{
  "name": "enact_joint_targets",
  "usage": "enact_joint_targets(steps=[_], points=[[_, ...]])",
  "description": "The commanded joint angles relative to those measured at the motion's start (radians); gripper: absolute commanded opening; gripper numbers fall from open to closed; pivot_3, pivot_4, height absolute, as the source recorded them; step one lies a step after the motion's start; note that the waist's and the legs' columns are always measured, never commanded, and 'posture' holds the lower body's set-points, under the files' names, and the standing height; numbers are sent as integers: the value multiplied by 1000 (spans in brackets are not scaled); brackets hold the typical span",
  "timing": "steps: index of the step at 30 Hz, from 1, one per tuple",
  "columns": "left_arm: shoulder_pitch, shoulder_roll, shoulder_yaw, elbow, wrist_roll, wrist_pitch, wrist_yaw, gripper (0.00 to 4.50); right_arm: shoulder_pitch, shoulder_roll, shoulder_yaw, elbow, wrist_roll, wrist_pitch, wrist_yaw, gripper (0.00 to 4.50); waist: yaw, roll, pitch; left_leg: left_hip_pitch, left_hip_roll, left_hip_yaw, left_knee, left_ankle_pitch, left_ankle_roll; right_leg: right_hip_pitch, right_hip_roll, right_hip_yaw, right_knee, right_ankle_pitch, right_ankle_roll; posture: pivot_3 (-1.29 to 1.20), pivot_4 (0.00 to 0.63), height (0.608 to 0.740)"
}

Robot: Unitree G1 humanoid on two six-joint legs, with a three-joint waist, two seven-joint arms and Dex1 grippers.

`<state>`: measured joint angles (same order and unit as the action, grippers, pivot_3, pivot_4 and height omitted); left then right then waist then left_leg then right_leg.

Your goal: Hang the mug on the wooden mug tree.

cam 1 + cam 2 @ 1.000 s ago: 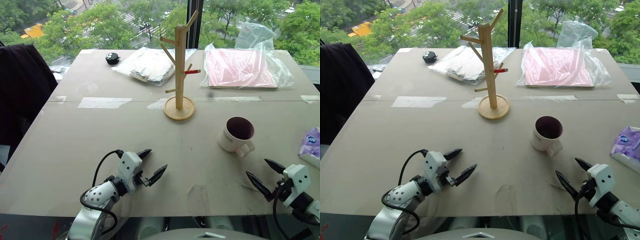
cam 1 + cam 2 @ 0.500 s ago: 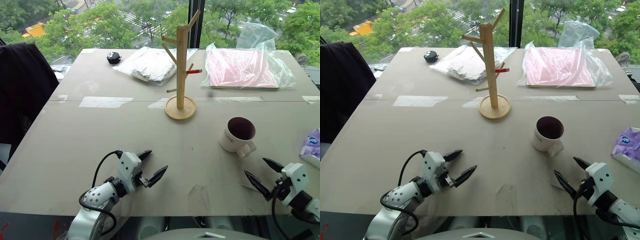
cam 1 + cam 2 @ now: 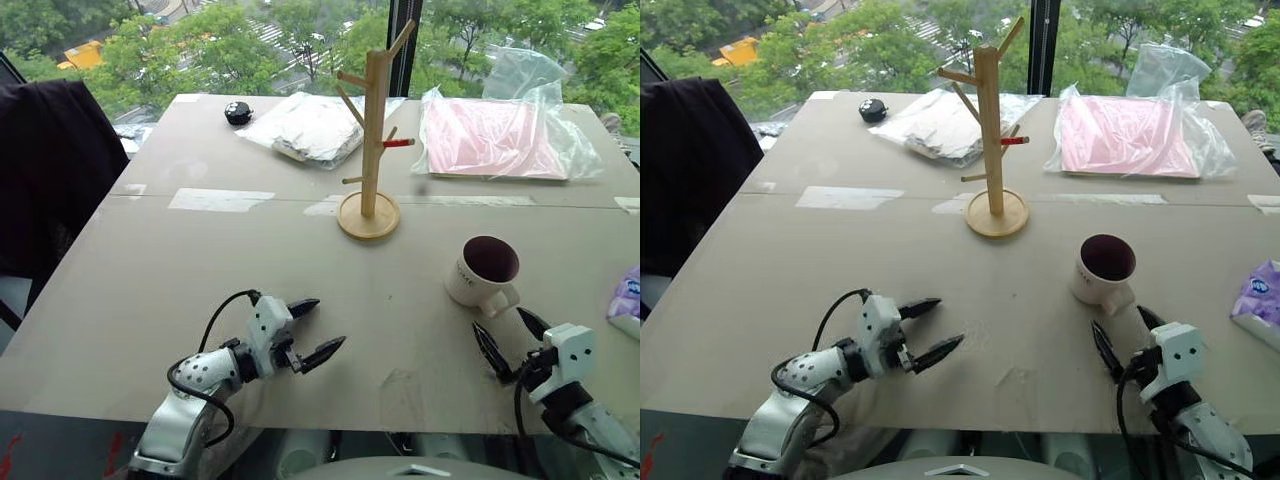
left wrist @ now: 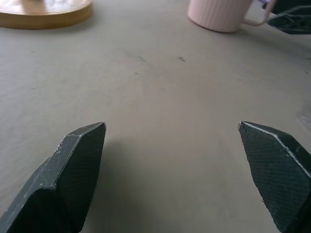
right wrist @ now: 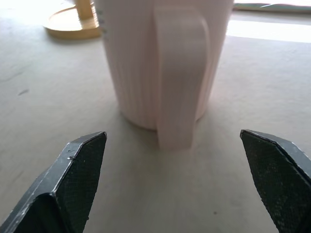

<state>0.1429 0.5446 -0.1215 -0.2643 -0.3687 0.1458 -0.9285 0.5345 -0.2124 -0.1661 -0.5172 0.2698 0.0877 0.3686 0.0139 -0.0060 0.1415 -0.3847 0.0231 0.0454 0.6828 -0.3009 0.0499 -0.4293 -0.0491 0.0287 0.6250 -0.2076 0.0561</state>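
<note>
The mug (image 3: 483, 271) is seen standing upright on the table (image 3: 180, 270), towards the right edge and nearer the front edge than the back, with its dark interior facing up and its loop handle turned towards the front edge. The wooden mug tree (image 3: 372, 140) is placed upright on its round base near the middle of the table, well apart from the mug, and one red-tipped peg is shown on its right side.

The right pincer (image 3: 510, 339) is held just in front of the mug, its two black fingers spread wide and nothing gripped; in the right wrist view the handle is framed between the fingertips (image 5: 80, 170), apart from both. The left pincer (image 3: 312, 329) is held low over the front-left part of the table, likewise spread open and empty.

Along the back edge a clear bag with a pink sheet (image 3: 490, 138), a second bag with what appears to be pale folded material (image 3: 305, 125) and a small black object (image 3: 238, 112) are laid. A purple packet (image 3: 628, 298) is seen at the right edge.
</note>
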Motion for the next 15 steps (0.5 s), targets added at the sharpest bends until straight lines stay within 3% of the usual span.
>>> enact_joint_targets(steps=[1,8,15], points=[[-97,27,-1,-60,-84,57,-83,4500,-18,53,25,-72,-62,12,-111,4460,-1,0,0,-2,0,0,0,0,0,-1,1,0,1,1,-1,0,150,740],[-232,78,-16,-111,-111,130,-147,4500,-40,113,55,-22,-137,7,-197,4460,-7,0,0,-4,-1,1,0,0,0,-2,4,0,0,1,-2,0,150,740],[-242,81,-24,-139,-97,124,-146,4500,-52,123,52,19,-131,-21,-196,4460,-7,0,1,-3,-1,1,0,0,0,-1,4,0,0,1,-2,0,150,740]])
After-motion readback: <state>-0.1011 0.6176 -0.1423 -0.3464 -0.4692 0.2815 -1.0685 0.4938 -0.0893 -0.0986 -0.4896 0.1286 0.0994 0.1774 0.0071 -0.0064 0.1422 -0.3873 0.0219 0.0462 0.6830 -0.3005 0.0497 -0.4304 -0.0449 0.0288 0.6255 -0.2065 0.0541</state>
